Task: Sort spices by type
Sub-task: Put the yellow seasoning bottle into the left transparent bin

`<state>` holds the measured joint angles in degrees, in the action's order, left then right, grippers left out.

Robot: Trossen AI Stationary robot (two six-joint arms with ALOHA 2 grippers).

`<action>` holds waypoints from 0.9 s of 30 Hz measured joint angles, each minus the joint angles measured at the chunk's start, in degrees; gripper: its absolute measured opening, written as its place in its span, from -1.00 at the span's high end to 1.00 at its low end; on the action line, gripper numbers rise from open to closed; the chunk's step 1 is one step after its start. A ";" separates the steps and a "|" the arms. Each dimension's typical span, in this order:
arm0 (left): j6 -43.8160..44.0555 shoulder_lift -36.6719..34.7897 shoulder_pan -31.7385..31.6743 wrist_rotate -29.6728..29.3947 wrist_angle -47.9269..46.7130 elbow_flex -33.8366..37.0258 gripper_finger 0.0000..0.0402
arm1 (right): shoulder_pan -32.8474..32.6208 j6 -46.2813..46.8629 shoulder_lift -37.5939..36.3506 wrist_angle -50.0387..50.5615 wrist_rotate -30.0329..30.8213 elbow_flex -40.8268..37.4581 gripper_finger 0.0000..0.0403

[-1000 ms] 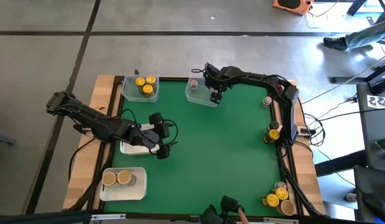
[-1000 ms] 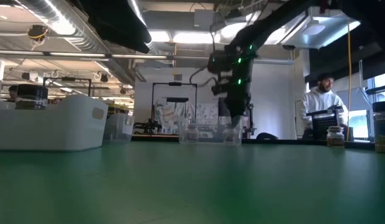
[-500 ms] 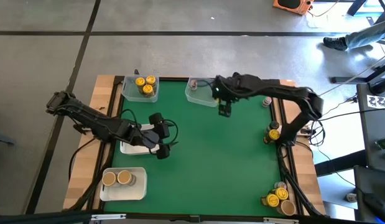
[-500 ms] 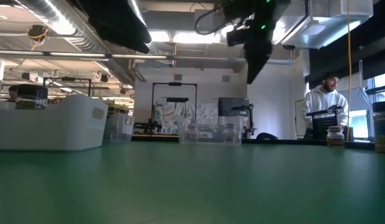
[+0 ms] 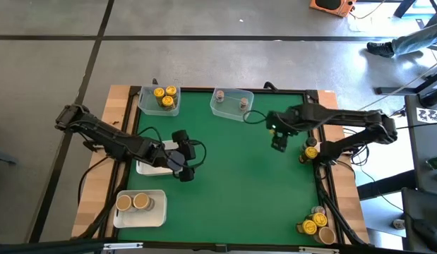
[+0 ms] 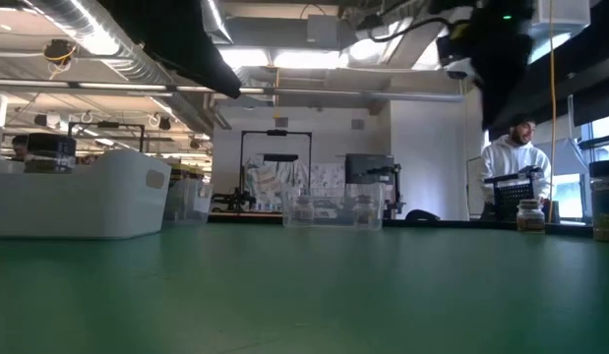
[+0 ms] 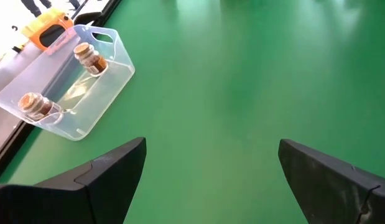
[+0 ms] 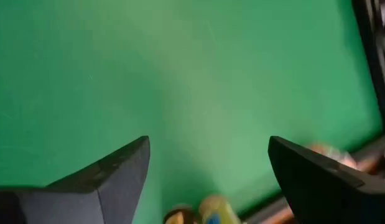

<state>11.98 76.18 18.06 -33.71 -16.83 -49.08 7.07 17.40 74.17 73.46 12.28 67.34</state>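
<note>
Green table (image 6: pixel 304 295) fills bottom. Big white tray (image 6: pixel 78 202) stands on left. Clear tub (image 6: pixel 332 210) sits far back in middle, 2 small jars (image 6: pixel 304 208) inside. 1 more jar (image 6: pixel 528 214) far right. Dark robot arm (image 6: pixel 496 44) hangs high, top right. Person in white top (image 6: pixel 511 167) stands behind table on right.

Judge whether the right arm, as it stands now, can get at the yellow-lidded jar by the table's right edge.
Probably yes. The right gripper is open and empty, raised over bare green mat just left of the yellow-lidded jar. Nothing lies between them, though the arm's own base stands close beside the jar, which may cramp the approach.
</note>
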 joint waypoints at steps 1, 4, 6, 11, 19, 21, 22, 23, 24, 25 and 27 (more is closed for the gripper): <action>-0.38 0.05 0.00 0.00 -0.12 0.00 -0.82 | -0.66 2.20 -1.13 0.90 0.36 -0.92 -0.62; -0.83 0.14 0.00 -0.02 -0.05 0.00 -0.82 | -2.02 8.57 -4.18 3.74 1.67 -3.45 -0.62; -1.11 0.28 0.00 0.02 -0.20 0.00 -0.82 | -2.34 13.02 -5.61 5.71 1.74 -4.76 -0.62; -0.39 0.27 0.04 0.04 -0.64 0.00 -0.82 | -2.34 25.74 -7.20 11.15 0.68 -6.70 -0.62; -0.32 0.27 0.04 0.02 -0.55 0.00 -0.82 | -2.72 39.72 -7.21 15.98 -6.20 -10.39 -0.62; -0.32 0.27 0.04 0.02 -0.55 0.00 -0.82 | -3.73 41.71 -7.05 15.92 -8.28 -11.84 -0.62; -0.32 0.27 0.04 0.02 -0.53 0.00 -0.82 | -4.27 42.59 -6.93 15.84 -9.26 -12.48 -0.62; -0.30 0.27 0.04 0.02 -0.55 0.00 -0.82 | -4.75 43.25 -6.88 15.88 -9.98 -13.05 -0.62; -0.32 0.27 0.04 0.04 -0.55 0.00 -0.82 | -5.30 43.71 -6.88 15.98 -10.34 -13.45 -0.62; -0.35 0.27 0.04 0.04 -0.55 0.00 -0.82 | -5.90 44.10 -6.90 15.93 -10.54 -13.77 -0.62; -0.35 0.27 0.04 0.02 -0.55 0.00 -0.82 | -6.92 45.44 -6.90 15.90 -10.97 -14.29 -0.62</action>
<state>11.63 76.44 18.11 -33.69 -17.39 -49.08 0.14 62.85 67.26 89.35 1.31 53.05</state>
